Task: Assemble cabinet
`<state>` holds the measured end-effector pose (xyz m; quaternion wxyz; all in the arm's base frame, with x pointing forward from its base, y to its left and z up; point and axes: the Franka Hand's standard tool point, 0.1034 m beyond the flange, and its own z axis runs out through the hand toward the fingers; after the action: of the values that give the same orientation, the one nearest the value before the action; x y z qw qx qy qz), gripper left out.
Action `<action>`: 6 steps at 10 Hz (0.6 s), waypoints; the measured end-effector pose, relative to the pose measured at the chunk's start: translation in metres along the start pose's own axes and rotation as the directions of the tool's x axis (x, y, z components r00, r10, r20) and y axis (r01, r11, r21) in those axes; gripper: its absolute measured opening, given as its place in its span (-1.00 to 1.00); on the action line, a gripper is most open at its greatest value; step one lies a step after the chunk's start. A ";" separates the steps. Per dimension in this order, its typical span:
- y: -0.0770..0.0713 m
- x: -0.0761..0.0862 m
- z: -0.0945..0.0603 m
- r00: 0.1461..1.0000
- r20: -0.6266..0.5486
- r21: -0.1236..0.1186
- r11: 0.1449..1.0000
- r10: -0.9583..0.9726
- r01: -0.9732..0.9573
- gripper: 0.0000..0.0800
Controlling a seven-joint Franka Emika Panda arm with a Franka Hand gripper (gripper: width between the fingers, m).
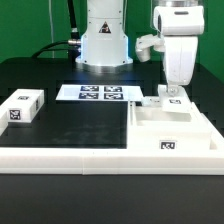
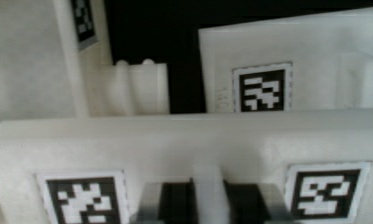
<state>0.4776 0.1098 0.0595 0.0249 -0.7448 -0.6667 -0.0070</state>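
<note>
Directly beneath the pincer (image 1: 172,98), on the desk (image 1: 80,125) | white cabinet (image 1: 195,138), one wall just below | jaws nearly together, hold cannot be told | likely light, stiff, slick plastic; pinch a thin wall.

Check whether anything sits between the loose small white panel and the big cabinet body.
Nothing visible does. Only bare black table lies between the small panel and the cabinet body; the marker board lies farther back, the white rail nearer the camera.
</note>
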 end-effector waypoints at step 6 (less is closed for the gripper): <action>0.032 0.003 0.000 1.000 -0.016 -0.016 1.000 -0.004 0.003 -0.82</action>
<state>0.5095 0.1096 0.0586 0.0241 -0.7438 -0.6677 -0.0185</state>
